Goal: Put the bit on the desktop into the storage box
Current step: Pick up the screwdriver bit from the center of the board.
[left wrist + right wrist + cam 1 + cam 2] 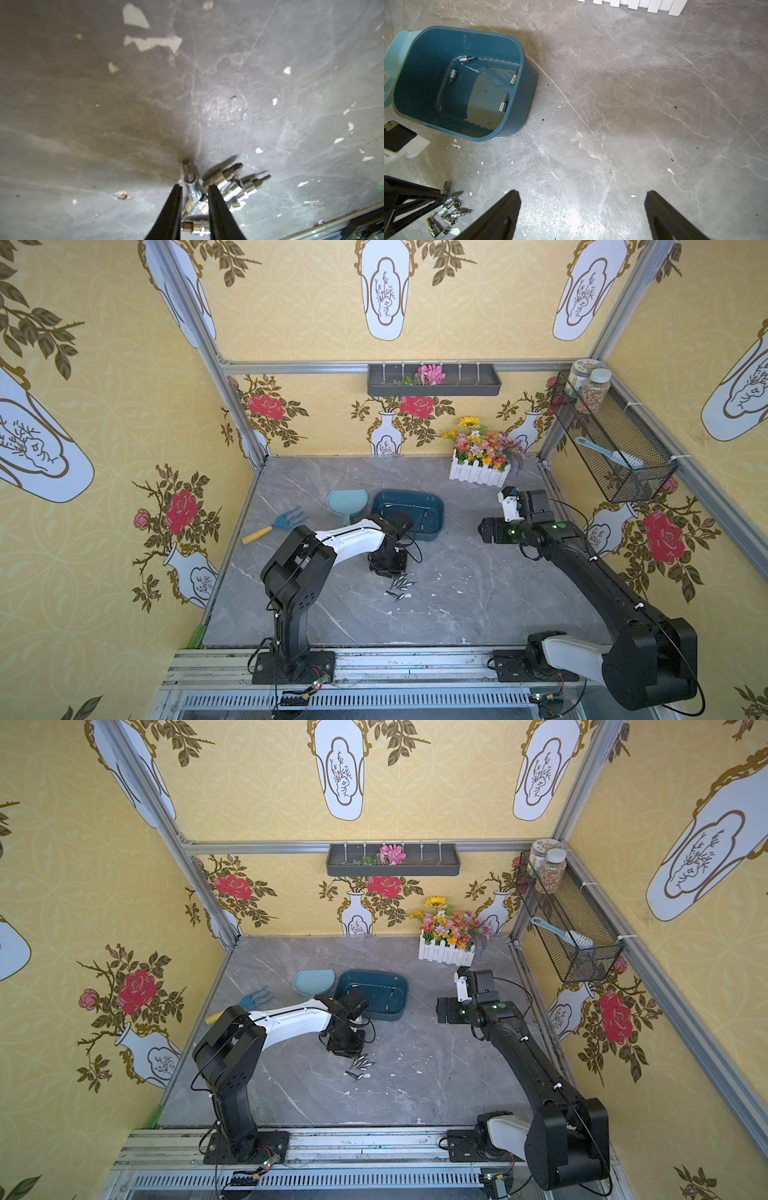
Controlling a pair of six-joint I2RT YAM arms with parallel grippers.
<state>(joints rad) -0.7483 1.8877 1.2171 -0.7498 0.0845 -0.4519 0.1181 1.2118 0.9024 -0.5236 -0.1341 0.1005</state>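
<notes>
near the storage box [434, 531], on the counter [457, 614], loose bits [400, 585] lie piled and touching. dustpan [347, 502] abuts box. left tool [193, 187] straddles one bit [189, 176], grip unclear; neighbours crowd one finger [218, 207]. bit's long axis runs along fingers, hex tip outward. right tool [582, 193] spread wide, holding nothing.

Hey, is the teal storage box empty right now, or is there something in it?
Not empty: the right wrist view shows four metal bits lying on the floor of the storage box.
</notes>
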